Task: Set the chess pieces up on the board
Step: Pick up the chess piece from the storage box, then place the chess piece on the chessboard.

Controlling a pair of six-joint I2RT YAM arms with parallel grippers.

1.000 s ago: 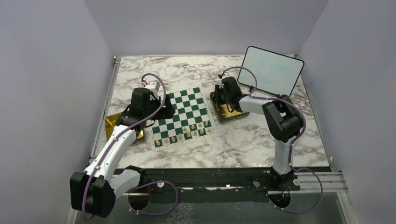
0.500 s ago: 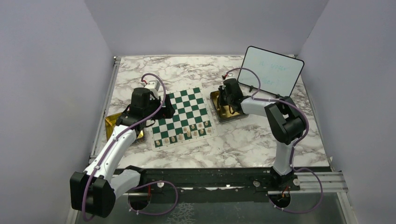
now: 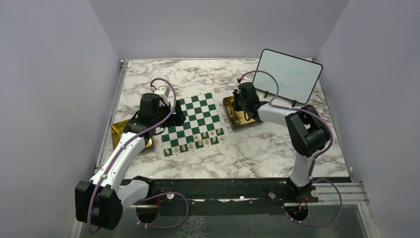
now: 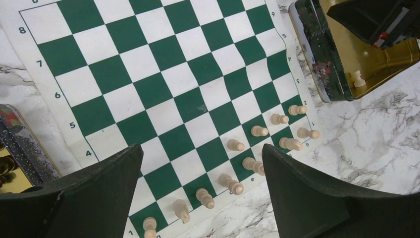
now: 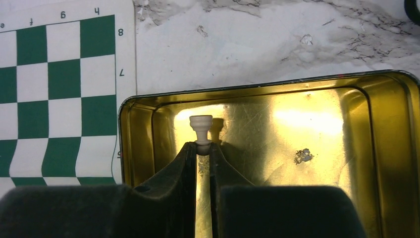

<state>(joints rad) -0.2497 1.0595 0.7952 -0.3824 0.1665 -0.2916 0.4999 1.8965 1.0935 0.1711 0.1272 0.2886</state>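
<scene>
The green-and-white board lies mid-table, and also shows in the left wrist view. Several cream chess pieces stand along its near edge and form two rows in the left wrist view. My left gripper hovers open and empty over the board's left side. My right gripper is inside the gold tin. There it is shut on the stem of a cream chess piece near the tin's left wall.
A second gold tin sits left of the board, under the left arm. A framed whiteboard stands at the back right. In the left wrist view the right tin holds one cream piece.
The right arm's wrist and elbow have shifted slightly right over the tin. The left arm and the pieces on the board have not moved.
</scene>
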